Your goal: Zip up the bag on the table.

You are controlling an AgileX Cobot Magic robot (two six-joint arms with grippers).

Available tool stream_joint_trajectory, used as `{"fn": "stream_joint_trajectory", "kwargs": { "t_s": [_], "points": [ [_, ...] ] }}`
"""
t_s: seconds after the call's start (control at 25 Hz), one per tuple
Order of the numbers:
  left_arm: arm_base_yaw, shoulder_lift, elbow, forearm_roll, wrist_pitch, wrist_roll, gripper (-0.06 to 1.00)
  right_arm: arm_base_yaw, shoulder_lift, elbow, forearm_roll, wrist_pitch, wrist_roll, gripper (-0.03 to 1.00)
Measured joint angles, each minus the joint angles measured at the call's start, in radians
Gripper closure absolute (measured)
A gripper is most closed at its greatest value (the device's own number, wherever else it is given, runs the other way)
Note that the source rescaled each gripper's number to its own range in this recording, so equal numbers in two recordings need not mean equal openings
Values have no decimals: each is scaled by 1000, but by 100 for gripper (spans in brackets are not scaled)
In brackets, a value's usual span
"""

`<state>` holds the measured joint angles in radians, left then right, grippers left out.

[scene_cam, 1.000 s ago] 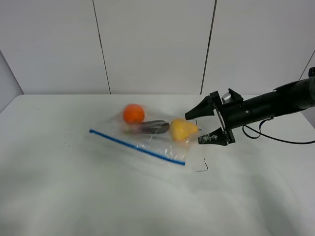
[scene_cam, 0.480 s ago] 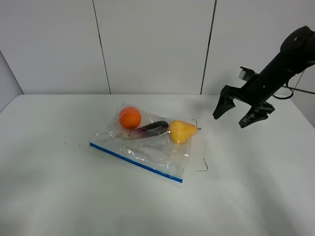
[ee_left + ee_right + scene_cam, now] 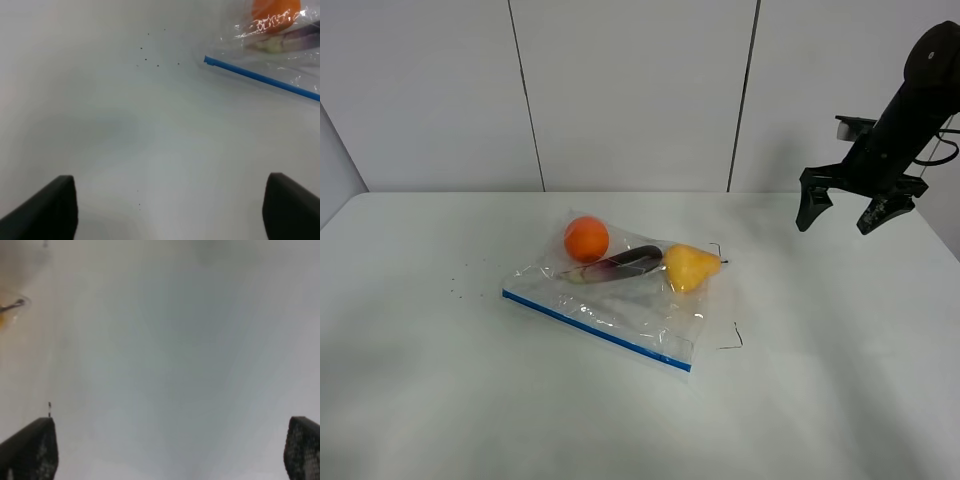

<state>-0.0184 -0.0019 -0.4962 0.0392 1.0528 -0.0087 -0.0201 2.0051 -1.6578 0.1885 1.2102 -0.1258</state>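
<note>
The bag now lies flat mid-table, blue zip strip toward the camera, apparently closed since a second ago; the right gripper has let go and lifted well away to its right, jaws spread; the left gripper waits open nearby.

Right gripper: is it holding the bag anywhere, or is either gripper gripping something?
Nothing is held. The right gripper hangs open in the air, apart from the bag. The left gripper is open over bare table.
</note>
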Motion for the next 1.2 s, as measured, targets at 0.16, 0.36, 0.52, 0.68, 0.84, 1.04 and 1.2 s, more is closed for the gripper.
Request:
{"fn": "stream_joint_trajectory", "kwargs": {
  "t_s": [0.16,0.36,0.52,0.68,0.84,1.04,1.2],
  "points": [
    [0,0,0,0,0,0,-2,0,-5,1,-3,0,0,-3],
    [0,0,0,0,0,0,-2,0,-85,71,-20,0,2,-3],
    [0,0,0,0,0,0,-2,0,-213,187,-37,0,3,-3],
    [0,0,0,0,0,0,-2,0,-371,339,-49,0,3,-3],
    [0,0,0,0,0,0,-2,0,-541,503,-59,1,4,-3],
    [0,0,0,0,0,0,-2,0,-768,718,-61,3,6,-3],
    [0,0,0,0,0,0,-2,0,-965,872,-75,-2,6,-3]
  ]
}}
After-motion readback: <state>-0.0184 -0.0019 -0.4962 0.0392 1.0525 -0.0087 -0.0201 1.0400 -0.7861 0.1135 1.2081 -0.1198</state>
